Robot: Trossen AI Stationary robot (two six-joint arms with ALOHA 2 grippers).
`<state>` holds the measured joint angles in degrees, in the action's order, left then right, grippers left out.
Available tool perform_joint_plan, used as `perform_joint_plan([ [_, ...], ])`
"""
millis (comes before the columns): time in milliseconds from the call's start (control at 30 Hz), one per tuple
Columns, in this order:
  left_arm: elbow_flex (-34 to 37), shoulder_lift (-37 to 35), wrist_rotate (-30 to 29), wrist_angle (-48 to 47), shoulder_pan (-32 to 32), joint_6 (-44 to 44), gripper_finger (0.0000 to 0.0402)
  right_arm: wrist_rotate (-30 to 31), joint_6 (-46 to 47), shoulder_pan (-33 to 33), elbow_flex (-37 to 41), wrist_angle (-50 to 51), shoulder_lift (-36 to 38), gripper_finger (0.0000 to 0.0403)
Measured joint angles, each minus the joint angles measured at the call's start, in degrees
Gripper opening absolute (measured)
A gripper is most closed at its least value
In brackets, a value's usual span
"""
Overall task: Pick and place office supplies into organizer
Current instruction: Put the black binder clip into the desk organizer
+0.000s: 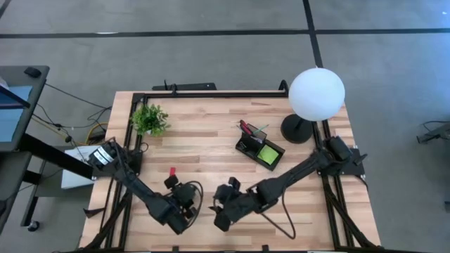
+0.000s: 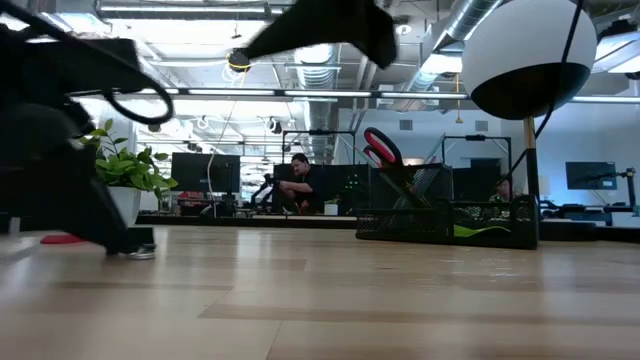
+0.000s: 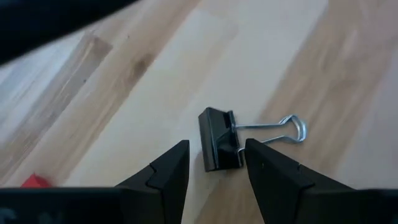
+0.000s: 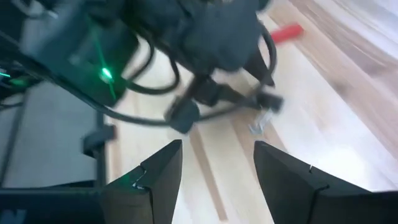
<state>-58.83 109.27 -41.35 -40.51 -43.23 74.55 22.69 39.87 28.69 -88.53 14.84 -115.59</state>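
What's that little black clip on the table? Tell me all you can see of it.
The binder clip is a small black folded-metal clamp with a silvery wire handle sticking out sideways. It lies flat on the wooden table in its front half. The left gripper hangs over it, fingers open on either side of it, not yet pinching it.

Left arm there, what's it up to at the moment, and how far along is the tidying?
The left gripper is low over the table with open fingers on either side of a black binder clip, not closed on it. The right gripper is moving part open well above the table, holding nothing. The organizer already holds the red-handled scissors and lime-green sticky-note pad. A small red block is on the wood.
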Motion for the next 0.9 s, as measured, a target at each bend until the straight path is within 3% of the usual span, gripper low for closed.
perform_joint_plan([
  [267, -0.7, 0.0, -0.5, 8.9, 4.9, -6.0, 0.0153, 3.1, 10.8, 3.6, 0.5, 5.9, 0.0, 0.0193],
  [533, -7.1, 0.0, -2.3, 10.0, 9.6, -21.1, 0.0153, 2.9, 10.8, 4.6, 5.5, 4.3, 0.0, 0.0193],
  [700, -13.1, 0.0, -1.1, 1.3, 10.6, -26.9, 0.0153, 2.9, 13.8, 3.8, 7.2, 3.1, -0.1, 0.0193],
  [900, -18.6, 0.0, 0.1, -16.0, 9.5, -23.9, 0.0153, 3.3, 10.5, 2.9, 7.3, 0.0, 0.0, 0.0193],
])
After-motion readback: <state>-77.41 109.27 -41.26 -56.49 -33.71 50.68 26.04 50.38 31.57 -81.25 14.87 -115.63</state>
